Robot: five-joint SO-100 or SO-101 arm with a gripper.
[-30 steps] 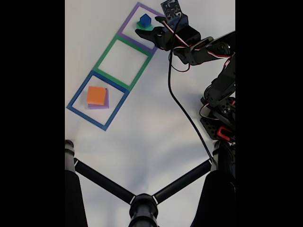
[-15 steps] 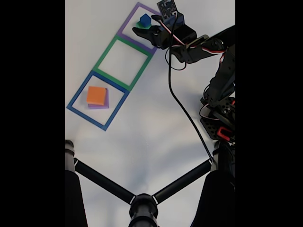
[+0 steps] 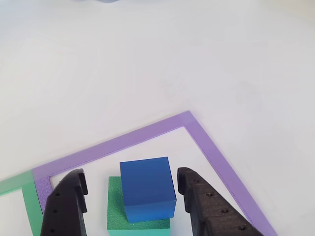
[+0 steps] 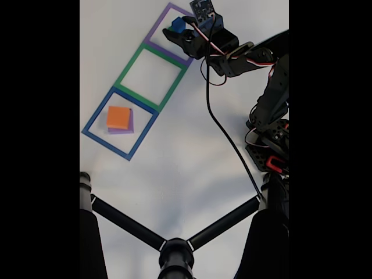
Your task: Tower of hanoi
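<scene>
The gripper point(image 3: 132, 196), jaws wide, is straddling the blue block point(image 3: 146, 189) sitting on green point(image 3: 116, 206); orange point(image 4: 118, 117) is resting on purple point(image 4: 129, 129). Only a few moves are remaining.

The tabletop point(image 3: 147, 59) was plain white, unpatterned. The smallest block point(image 3: 146, 189) was a solid deep blue, and the block point(image 3: 116, 211) under it was a matte green. In the fixed view, an orange block point(image 4: 118, 117) sat on a purple block point(image 4: 129, 128), both plain. Three tape outlines were flat, single-coloured bands: one purple point(image 3: 211, 152), one green point(image 4: 152, 72), one blue point(image 4: 120, 123). The hand point(image 3: 132, 209) had black fingers point(image 3: 209, 211) dotted with small holes. The arm point(image 4: 273, 99) was black, trailed by a black cable point(image 4: 224, 136) and red and white wires point(image 4: 218, 49).
</scene>
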